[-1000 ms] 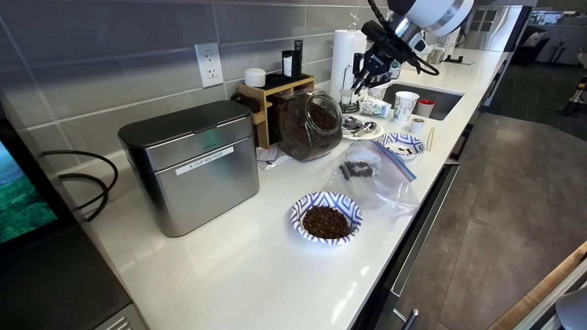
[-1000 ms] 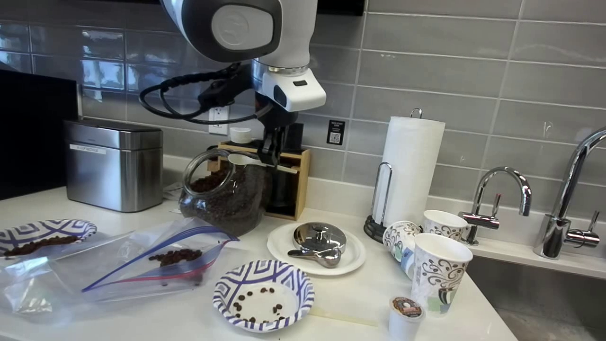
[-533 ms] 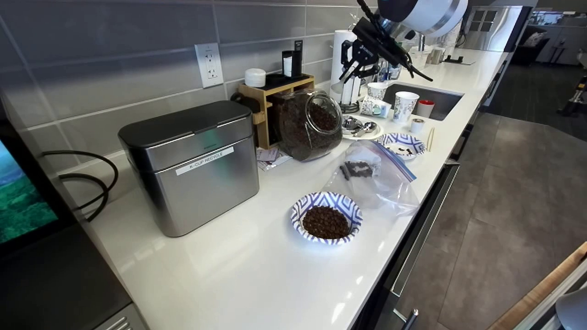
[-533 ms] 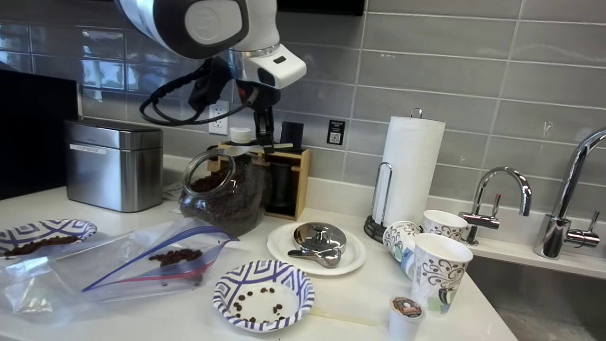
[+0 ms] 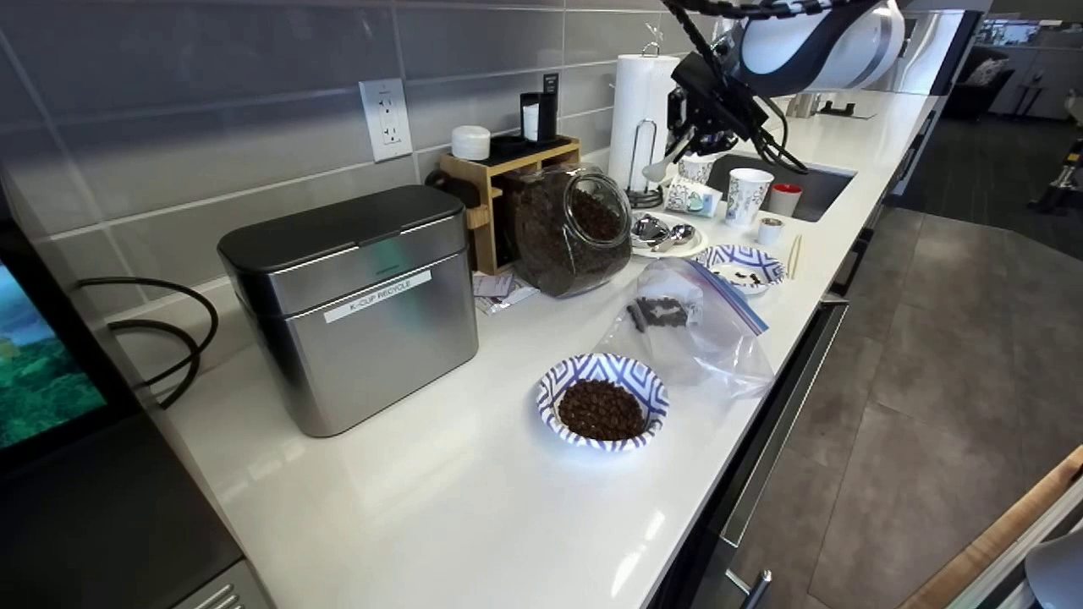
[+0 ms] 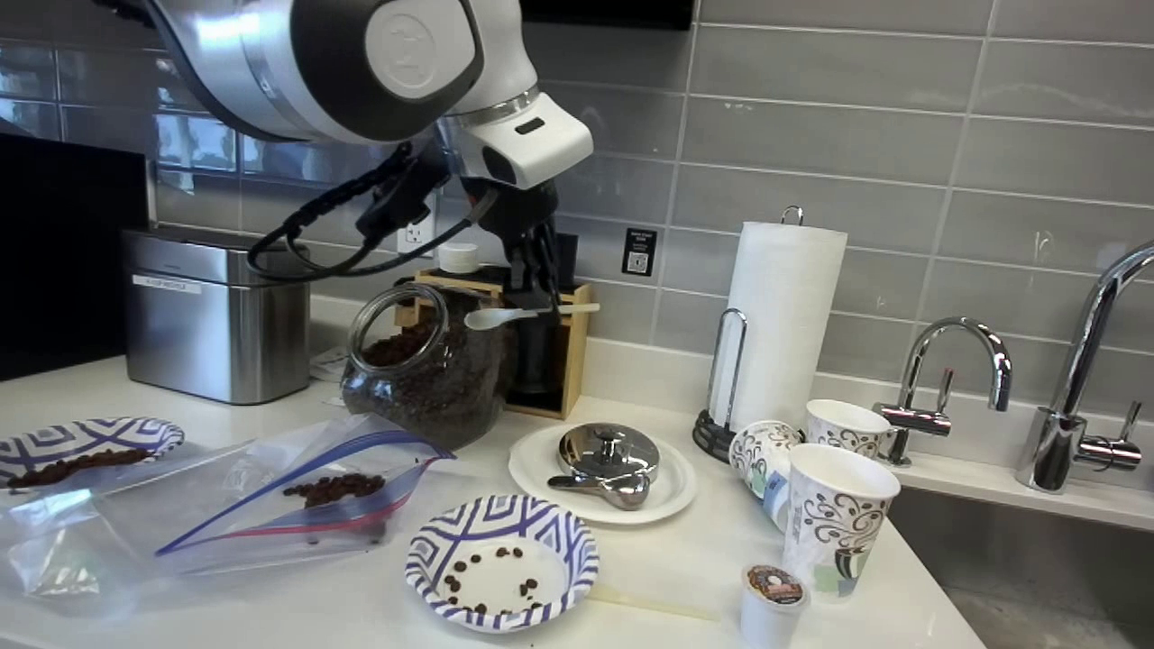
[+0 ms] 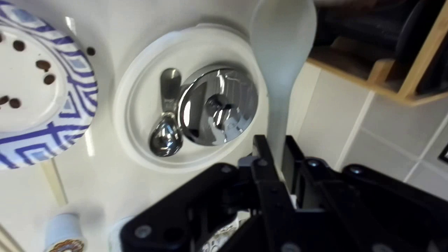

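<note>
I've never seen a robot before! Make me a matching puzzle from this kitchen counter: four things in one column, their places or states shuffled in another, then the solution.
Things:
1. white spoon
2. metal scoop
3. paper towel roll
4. metal bin

Places or states:
A. lying on a white plate
B. marked K-CUP RECYCLE
C. gripped by the pincer
D. on a holder with a dark base

Right pairs: 1-C, 2-A, 3-D, 4-B
</note>
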`<action>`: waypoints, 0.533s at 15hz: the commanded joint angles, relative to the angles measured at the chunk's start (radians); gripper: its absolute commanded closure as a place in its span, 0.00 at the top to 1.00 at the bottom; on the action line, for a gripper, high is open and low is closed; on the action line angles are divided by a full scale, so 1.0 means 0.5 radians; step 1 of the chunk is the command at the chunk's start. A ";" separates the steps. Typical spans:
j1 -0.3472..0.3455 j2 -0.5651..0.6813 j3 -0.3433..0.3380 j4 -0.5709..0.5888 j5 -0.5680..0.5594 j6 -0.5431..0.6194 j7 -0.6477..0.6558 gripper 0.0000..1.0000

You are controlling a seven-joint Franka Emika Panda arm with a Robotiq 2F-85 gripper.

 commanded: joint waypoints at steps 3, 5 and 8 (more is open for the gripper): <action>0.073 -0.154 -0.031 -0.079 -0.381 -0.120 0.542 0.03; 0.117 -0.195 0.045 -0.091 -0.231 -0.151 0.430 0.03; 0.095 -0.227 0.230 -0.058 -0.031 -0.344 0.275 0.03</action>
